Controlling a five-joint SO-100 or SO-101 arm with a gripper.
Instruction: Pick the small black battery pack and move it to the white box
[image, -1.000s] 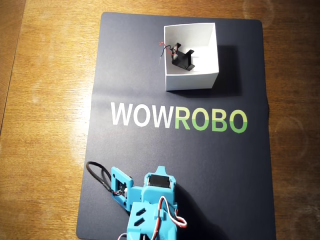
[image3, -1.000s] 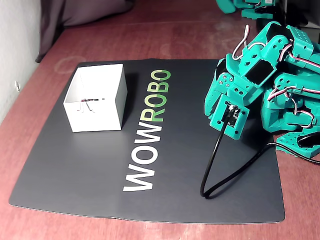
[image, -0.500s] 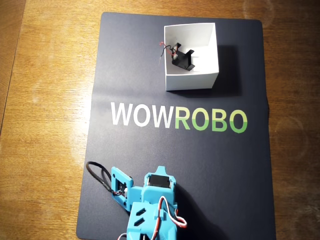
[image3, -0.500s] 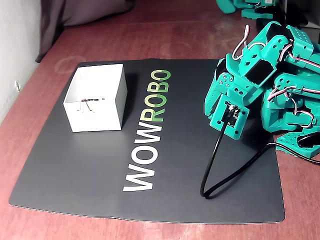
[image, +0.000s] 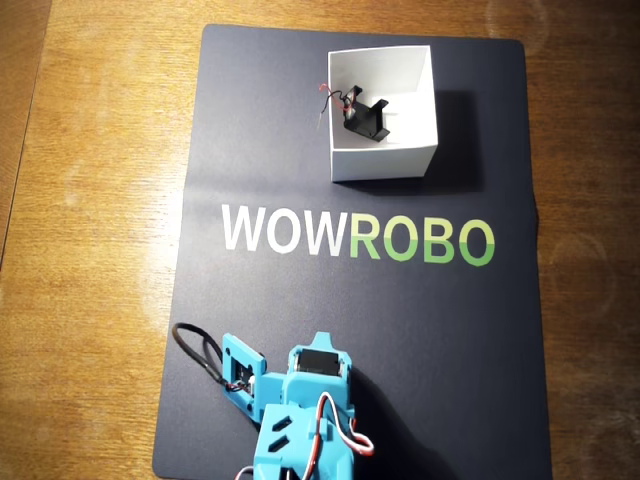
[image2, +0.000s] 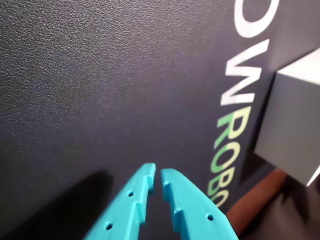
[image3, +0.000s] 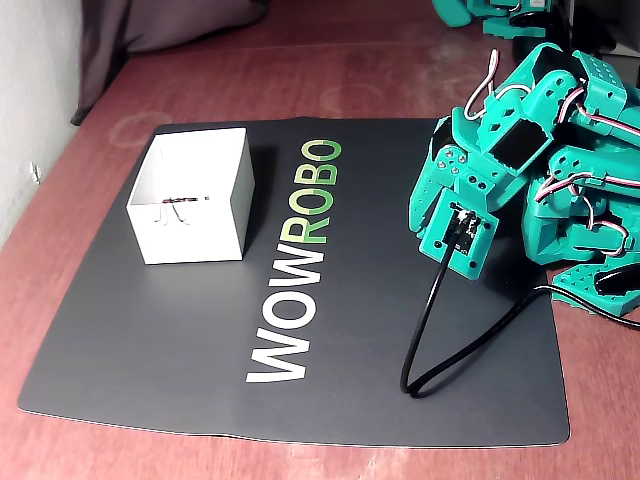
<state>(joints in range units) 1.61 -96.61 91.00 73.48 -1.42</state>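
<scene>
Claw (image2: 158, 174) pressed almost together, only a thin slit between the teal tips, nothing held, hanging low over bare mat in the wrist view. Folded back near the arm's base, as seen in the overhead and fixed views.

Judged from how things lie: task as good as done. Battery pack (image: 366, 119) lying inside the box (image: 384, 160), well away from the claw at the far end of the mat, tilted on the box floor, thin red and black wires draped over the wall nearest the overhead view's left edge. In the fixed view only those wires (image3: 178, 201) visible over the box wall; pack itself hidden behind it. Nothing left but perhaps settling the arm at rest; wires hanging over the rim rather than fully inside, a small untidiness and no more.

Outward from the claw: dark mat (image: 280, 300) directly beneath, with the WOWROBO lettering (image: 357, 239) between claw and box. Black cable (image3: 440, 330) looping from the arm's camera mount across the near corner of the mat, close beside the arm, well apart from the box. Wooden counter (image: 90, 200) all around the mat. A second teal arm part at the far top edge of the fixed view, too cropped to tell more.

Nothing between claw and box; path clear of obstacles apart from that cable loop near the base.
</scene>
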